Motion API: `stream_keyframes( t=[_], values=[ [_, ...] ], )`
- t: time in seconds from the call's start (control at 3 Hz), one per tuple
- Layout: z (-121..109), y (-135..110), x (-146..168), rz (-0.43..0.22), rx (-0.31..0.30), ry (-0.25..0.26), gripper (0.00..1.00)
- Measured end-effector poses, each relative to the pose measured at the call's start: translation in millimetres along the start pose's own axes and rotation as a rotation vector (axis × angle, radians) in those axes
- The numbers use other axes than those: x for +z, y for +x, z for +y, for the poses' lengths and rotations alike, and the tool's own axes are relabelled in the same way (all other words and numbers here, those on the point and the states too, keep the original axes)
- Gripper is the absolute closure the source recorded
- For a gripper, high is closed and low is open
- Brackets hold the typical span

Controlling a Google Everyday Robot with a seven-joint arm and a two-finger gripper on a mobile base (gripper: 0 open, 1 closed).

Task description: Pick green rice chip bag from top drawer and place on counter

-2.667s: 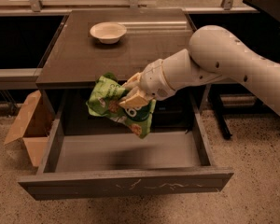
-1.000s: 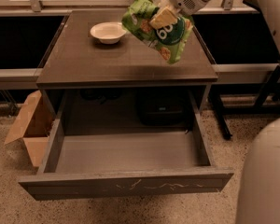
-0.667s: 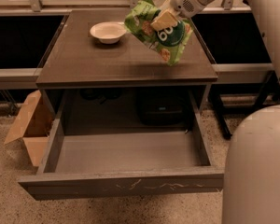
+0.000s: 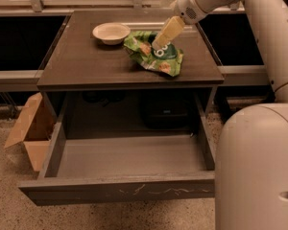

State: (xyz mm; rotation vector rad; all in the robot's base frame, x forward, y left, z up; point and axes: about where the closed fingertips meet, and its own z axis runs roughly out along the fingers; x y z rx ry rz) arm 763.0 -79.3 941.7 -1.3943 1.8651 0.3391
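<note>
Lying on the counter (image 4: 81, 63), right of its one white bowl (image 4: 111, 32), is the single green rice chip bag (image 4: 167, 61). The one gripper (image 4: 158, 44) is open just above the bag. Below the counter, one top drawer (image 4: 129, 158) stands open, with one cardboard box (image 4: 31, 128) at the counter's left.

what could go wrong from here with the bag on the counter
The gripper is right above the green rice chip bag; if the bag snags as it lifts away, it could drag toward the bowl or off the counter. The top drawer juts out open, so the robot's body could bump it.
</note>
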Motion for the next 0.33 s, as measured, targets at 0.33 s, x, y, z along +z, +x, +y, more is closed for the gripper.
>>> stream_keyframes(
  t=[0.33],
  values=[
    [0.5, 0.8, -21.1, -0.050, -0.001, 0.027, 0.00]
  ],
)
